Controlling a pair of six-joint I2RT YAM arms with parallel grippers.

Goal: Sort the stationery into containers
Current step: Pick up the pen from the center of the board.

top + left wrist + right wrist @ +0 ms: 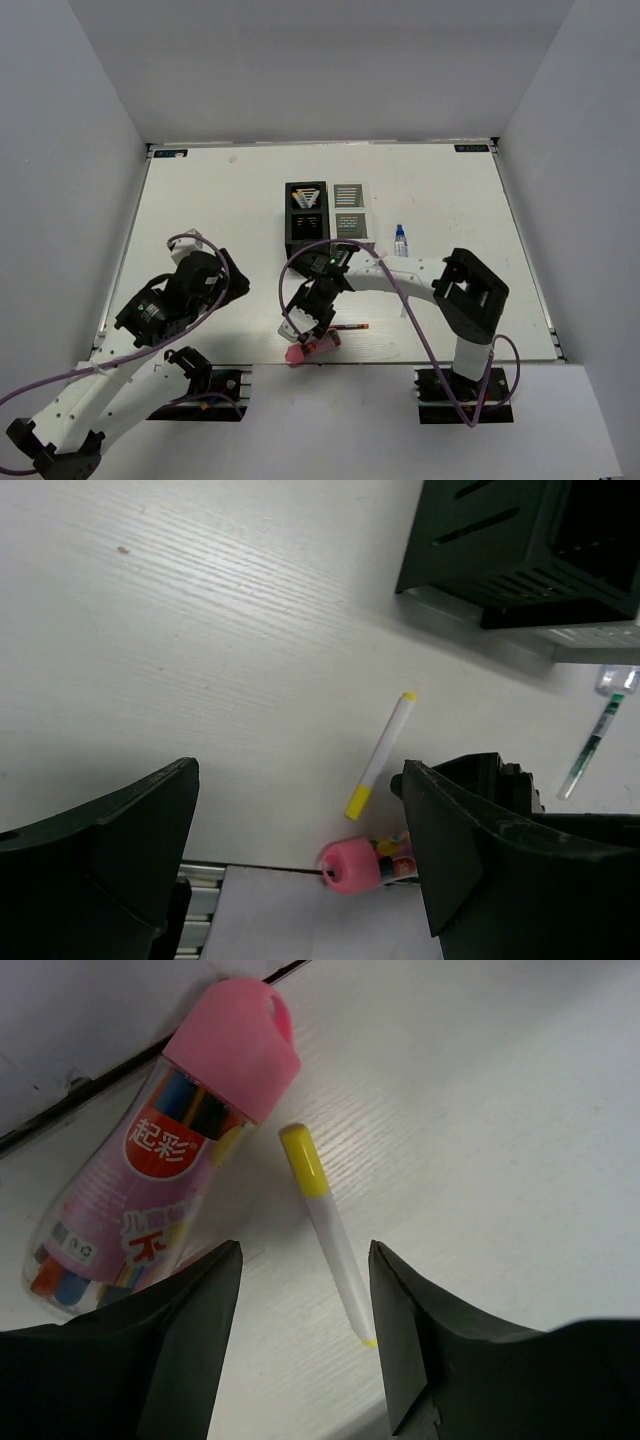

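A white stick with yellow tips (pixel 325 1225) lies on the table, its near end between the open fingers of my right gripper (pixel 305 1350). Just left of it lies the pink-capped clear tube of markers (pixel 150 1180), at the table's front edge (pixel 300 352). In the top view my right gripper (pixel 308 322) hangs low over both. My left gripper (pixel 228 285) is open and empty, well left of them; its view shows the stick (pixel 380 755), the pink cap (pixel 350 865) and a green pen (pixel 592 745). The black box (pixel 305 215) and white box (pixel 349 210) stand behind. A red pen (pixel 352 327) lies right of the gripper.
A blue-capped small bottle (pixel 401 240) stands right of the white box. The black box's far compartment holds several yellow-tipped sticks (pixel 305 195). The table's front edge (pixel 380 362) runs just in front of the pink cap. Grey walls close in the table's sides and back.
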